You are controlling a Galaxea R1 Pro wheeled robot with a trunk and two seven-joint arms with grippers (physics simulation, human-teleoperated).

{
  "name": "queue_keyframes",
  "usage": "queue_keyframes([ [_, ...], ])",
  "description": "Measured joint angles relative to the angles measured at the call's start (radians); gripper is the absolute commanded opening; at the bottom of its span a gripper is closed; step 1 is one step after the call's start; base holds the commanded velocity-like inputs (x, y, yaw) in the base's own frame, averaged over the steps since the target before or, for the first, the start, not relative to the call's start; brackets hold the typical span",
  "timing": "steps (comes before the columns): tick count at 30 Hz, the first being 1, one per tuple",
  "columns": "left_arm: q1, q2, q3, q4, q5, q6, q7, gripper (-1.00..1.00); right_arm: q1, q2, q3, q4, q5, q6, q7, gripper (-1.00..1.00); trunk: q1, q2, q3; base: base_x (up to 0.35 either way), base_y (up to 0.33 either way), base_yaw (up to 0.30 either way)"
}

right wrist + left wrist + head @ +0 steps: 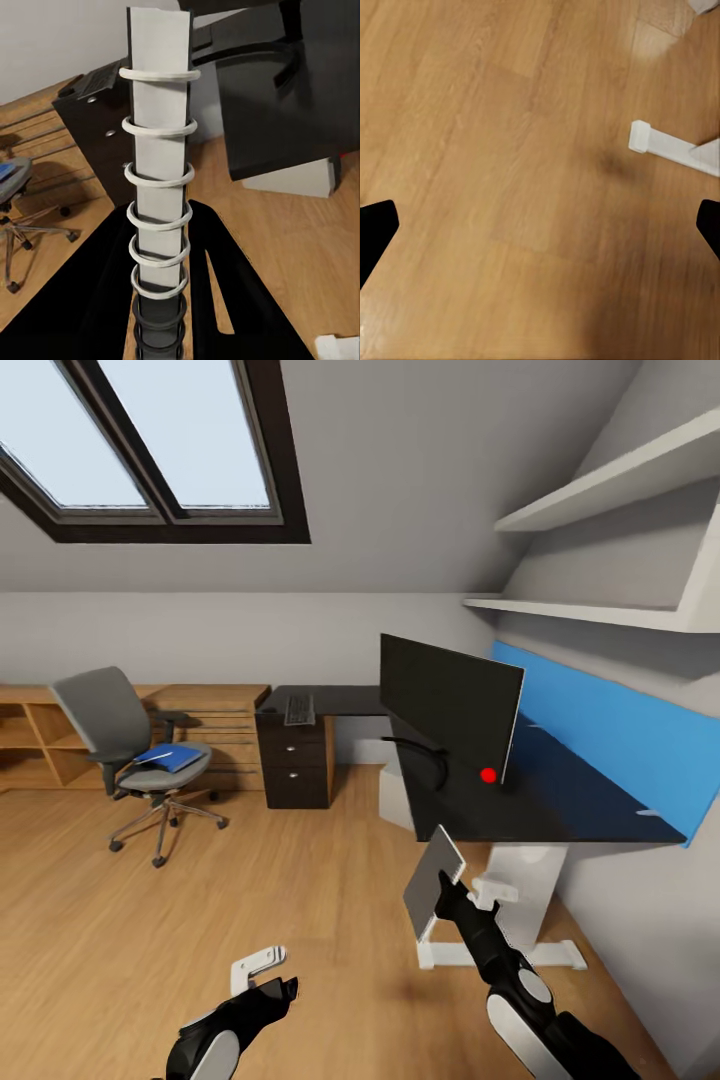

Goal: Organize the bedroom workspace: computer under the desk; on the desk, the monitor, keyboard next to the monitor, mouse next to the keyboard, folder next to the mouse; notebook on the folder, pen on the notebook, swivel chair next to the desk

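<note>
Desk (560, 810) carries monitor (450, 705) and keyboard (299, 709). Chair (120, 740) stands well apart, folder (170, 757) on its seat. Right gripper (447, 895) clenched on notebook (432, 880), held upright below the desk edge. Left gripper (262, 975) released, empty. Notebook transfer in hand; judged next: folder must reach desk first.

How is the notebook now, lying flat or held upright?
Held upright, off every surface. The right gripper is shut on the notebook, which stands on edge above the floor, ring spine facing the wrist camera.
</note>
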Motion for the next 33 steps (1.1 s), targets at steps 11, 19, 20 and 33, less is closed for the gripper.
queue_keyframes([
  [11, 0.0, 0.0, 0.0, 0.0, 0.0, 0.0, -0.001, 1.0, 0.0, 0.0, 0.055, -0.011, 0.002, -0.019, 0.001, -1.0, 0.0, 0.0, 0.0, 0.0, 0.332, 0.0],
  [19, 0.0, 0.0, -0.001, 0.0, 0.0, 0.0, -0.003, 1.0, 0.0, 0.0, 0.056, -0.022, 0.001, -0.029, -0.001, -1.0, 0.0, 0.0, 0.0, 0.071, 0.32, 0.0],
  [20, 0.0, 0.0, -0.001, 0.0, 0.0, -0.001, -0.003, 1.0, 0.0, 0.0, 0.056, -0.022, 0.001, -0.03, -0.001, -1.0, 0.0, 0.0, 0.0, 0.208, 0.277, 0.0],
  [33, 0.0, 0.0, -0.003, -0.001, 0.001, -0.003, -0.003, 1.0, 0.0, -0.002, 0.057, -0.022, 0.001, -0.031, -0.003, -1.0, -0.001, 0.0, 0.0, 0.27, 0.197, 0.0],
])
